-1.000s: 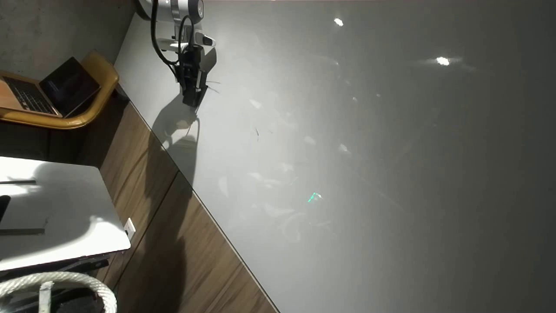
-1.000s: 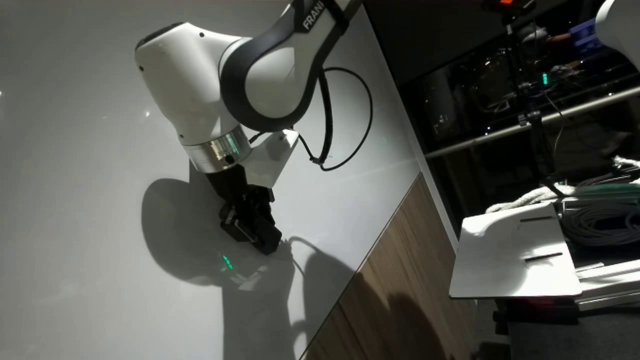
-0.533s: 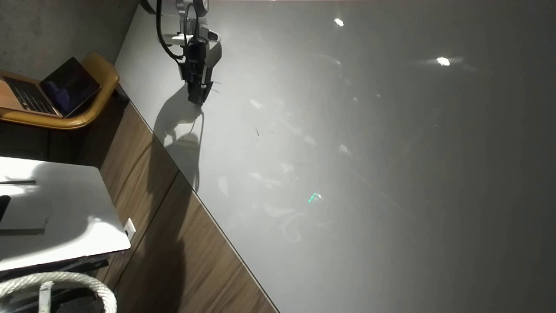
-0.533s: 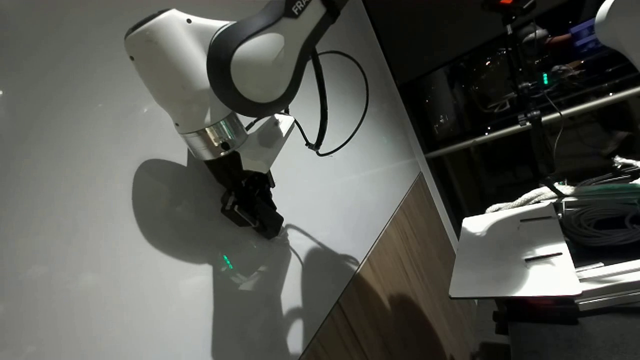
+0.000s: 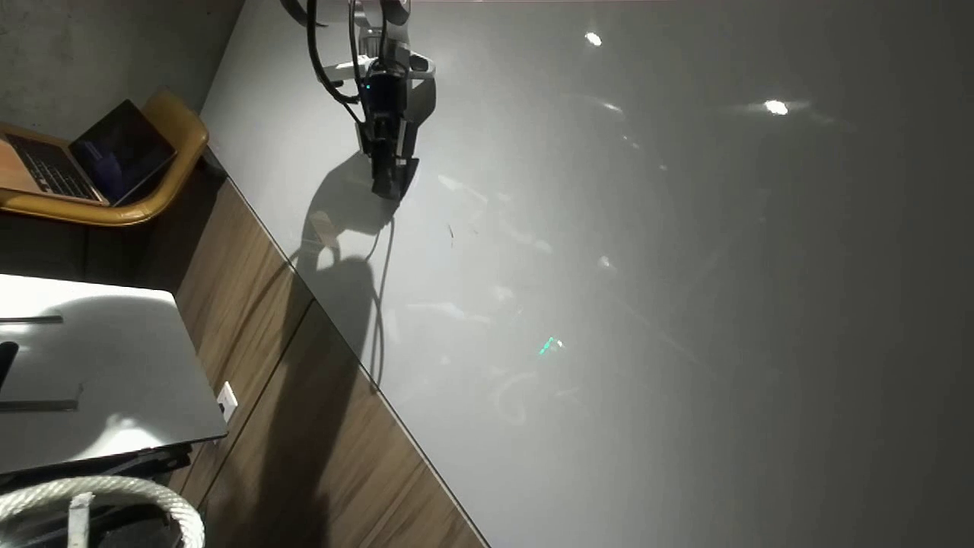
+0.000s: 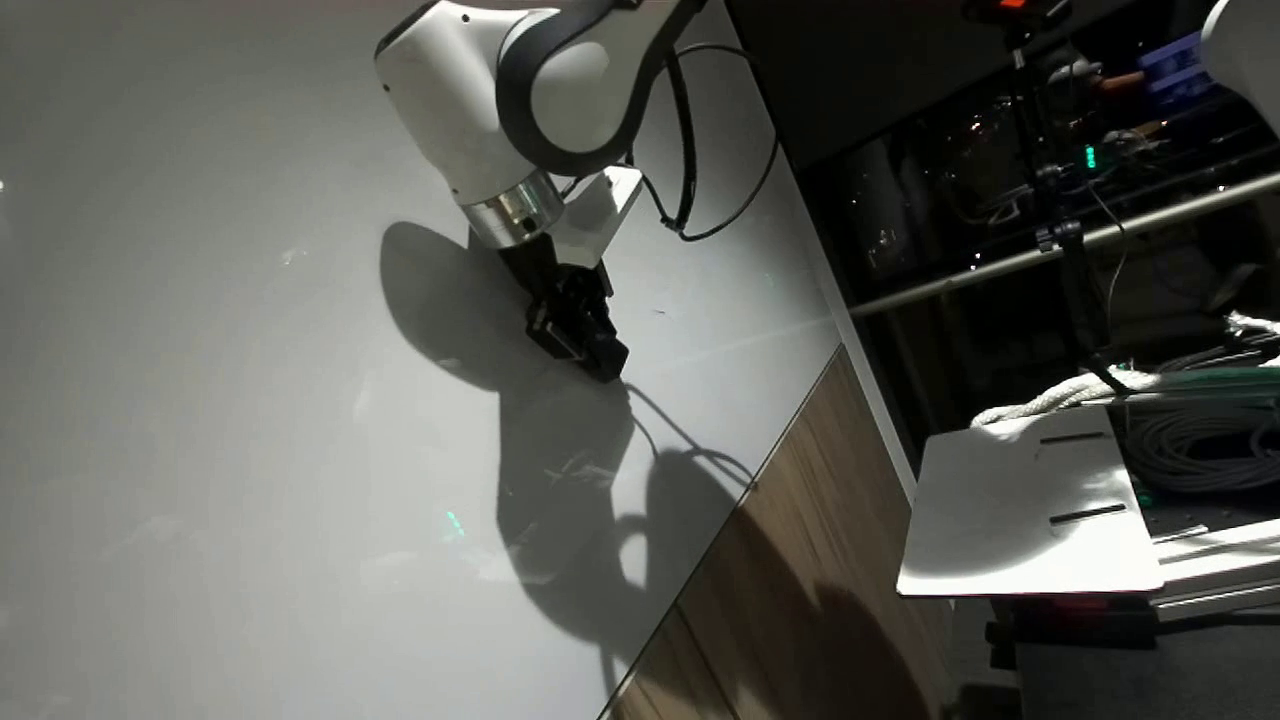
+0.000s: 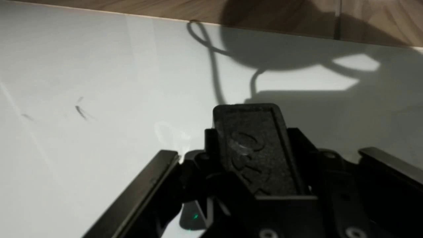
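My gripper point(image 7: 249, 145) is shut on a dark grey block point(image 7: 254, 152) with raised, curved markings on its face. It looks like an eraser, with one finger pressed to each long side. In both exterior views the black gripper point(image 5: 392, 164) points down towards a broad, glossy white surface point(image 5: 647, 426), near its wood-edged side. The block point(image 6: 604, 357) shows there only as a black shape at the tip. Whether it touches the white surface, I cannot tell. A small dark mark point(image 7: 80, 112) and faint pale smudges lie on the surface beside the gripper.
Wood panelling point(image 5: 342, 441) borders the white surface along a slanted edge. Beyond it are a yellow chair point(image 5: 194, 141) with an open laptop point(image 5: 122, 152), a flat white board point(image 5: 114, 358) and a thick white rope point(image 5: 137, 487). A black cable point(image 6: 687, 140) loops from the arm.
The arm, with the block still gripped, has moved right in both exterior views, its tip rising in one of them. Its shadow has shifted along with it.
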`<state>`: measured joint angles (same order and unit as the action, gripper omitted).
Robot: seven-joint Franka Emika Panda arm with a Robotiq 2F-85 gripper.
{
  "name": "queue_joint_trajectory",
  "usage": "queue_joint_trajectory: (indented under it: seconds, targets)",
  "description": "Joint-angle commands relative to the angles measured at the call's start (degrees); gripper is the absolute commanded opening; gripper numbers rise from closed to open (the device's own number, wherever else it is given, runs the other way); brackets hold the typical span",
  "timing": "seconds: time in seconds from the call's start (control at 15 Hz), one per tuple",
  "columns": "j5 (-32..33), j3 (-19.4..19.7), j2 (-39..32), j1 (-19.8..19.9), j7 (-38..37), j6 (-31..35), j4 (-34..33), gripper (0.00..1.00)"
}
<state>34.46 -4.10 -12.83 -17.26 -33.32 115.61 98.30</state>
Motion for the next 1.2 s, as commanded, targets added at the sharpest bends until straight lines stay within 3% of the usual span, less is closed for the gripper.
queue_joint_trajectory:
  seconds: [0.0, 0.6, 1.13]
  targets:
    - [-0.1, 2.6, 4.4, 6.2, 2.3, 4.3, 4.5, 0.30]
    - [0.0, 7.4, 6.4, 16.1, 4.1, 13.6, 11.1, 0.30]
    - [-1.0, 6.3, 7.4, 16.3, 4.1, 16.0, 8.9, 0.30]
